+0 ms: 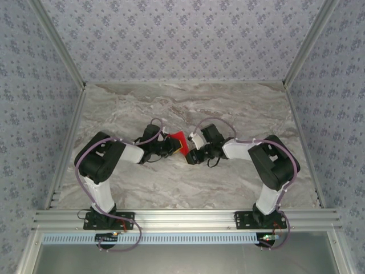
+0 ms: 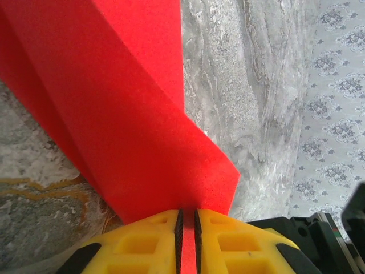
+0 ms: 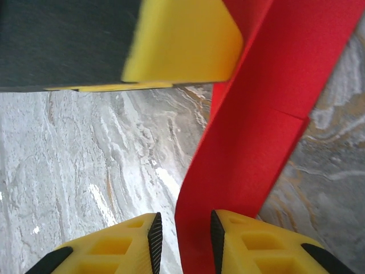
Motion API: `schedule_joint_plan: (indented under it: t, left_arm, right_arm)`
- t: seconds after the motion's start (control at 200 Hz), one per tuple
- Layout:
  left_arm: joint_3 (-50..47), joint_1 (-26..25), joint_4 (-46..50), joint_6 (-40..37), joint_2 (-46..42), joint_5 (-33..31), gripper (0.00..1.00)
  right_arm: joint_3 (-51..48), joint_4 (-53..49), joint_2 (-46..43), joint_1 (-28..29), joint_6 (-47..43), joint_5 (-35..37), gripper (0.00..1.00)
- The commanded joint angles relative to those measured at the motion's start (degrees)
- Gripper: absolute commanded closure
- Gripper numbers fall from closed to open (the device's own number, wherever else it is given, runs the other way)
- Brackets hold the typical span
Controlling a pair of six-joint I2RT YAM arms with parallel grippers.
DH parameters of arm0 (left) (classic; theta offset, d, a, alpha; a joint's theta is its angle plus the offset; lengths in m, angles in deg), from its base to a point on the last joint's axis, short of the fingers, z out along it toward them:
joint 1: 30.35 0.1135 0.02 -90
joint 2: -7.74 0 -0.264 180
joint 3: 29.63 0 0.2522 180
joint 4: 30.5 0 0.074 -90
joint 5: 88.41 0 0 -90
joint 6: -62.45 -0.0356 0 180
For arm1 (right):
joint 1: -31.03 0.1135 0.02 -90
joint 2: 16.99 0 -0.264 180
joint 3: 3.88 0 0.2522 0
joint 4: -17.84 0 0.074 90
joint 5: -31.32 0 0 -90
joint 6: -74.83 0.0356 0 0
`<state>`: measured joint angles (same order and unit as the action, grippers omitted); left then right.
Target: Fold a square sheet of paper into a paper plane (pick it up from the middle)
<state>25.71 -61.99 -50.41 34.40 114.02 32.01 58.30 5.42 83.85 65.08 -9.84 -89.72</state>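
The left gripper (image 2: 187, 220) is clamping the creased red paper (image 2: 131, 114) by one edge at the middle of the table (image 1: 228, 108). The right gripper (image 3: 185, 222) is facing it with jaws apart, a strip of the paper passing between them.

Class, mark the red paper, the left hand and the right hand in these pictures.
Red paper (image 2: 142, 114), left wrist view, on its broad folded face.
Left hand (image 2: 187, 220), left wrist view, between its yellow fingertips pinching the paper.
Right hand (image 3: 185, 221), right wrist view, between its parted fingertips.
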Motion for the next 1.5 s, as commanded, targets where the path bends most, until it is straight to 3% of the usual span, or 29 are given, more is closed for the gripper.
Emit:
schedule_joint_plan:
  t: [0.0,0.784,0.879,0.994,1.139,1.404,1.499]
  left_arm:
    - [1.03,-0.27,0.89,-1.53,0.63,-0.09,0.84]
    - [2.63,-0.35,2.75,-1.73,1.30,-0.13,0.85]
    - [2.71,-0.34,2.86,-1.81,1.38,-0.09,0.85]
    - [2.81,-0.18,2.91,-1.86,1.17,-0.03,0.85]
    - [2.29,-0.02,2.91,-2.05,-0.20,0.17,0.85]
    - [-1.22,0.08,-0.01,-4.03,-5.15,0.59,0.85]
    - [-2.52,-0.02,-3.95,-3.62,-5.47,1.71,0.85]
  right_arm:
    - [1.75,-2.02,0.16,0.32,-3.13,3.33,0.69]
    - [3.71,-1.52,0.59,8.00,-10.33,26.47,0.65]
    - [3.70,-1.53,0.81,8.21,-10.52,27.41,0.68]
    - [3.48,-1.35,0.52,8.10,-10.21,27.74,0.83]
    - [2.82,-0.29,-0.88,6.53,-7.61,22.86,1.00]
    - [0.49,6.01,-2.44,-3.01,5.85,-3.98,1.00]
    - [0.65,7.52,-0.98,-4.62,9.71,-10.34,1.00]
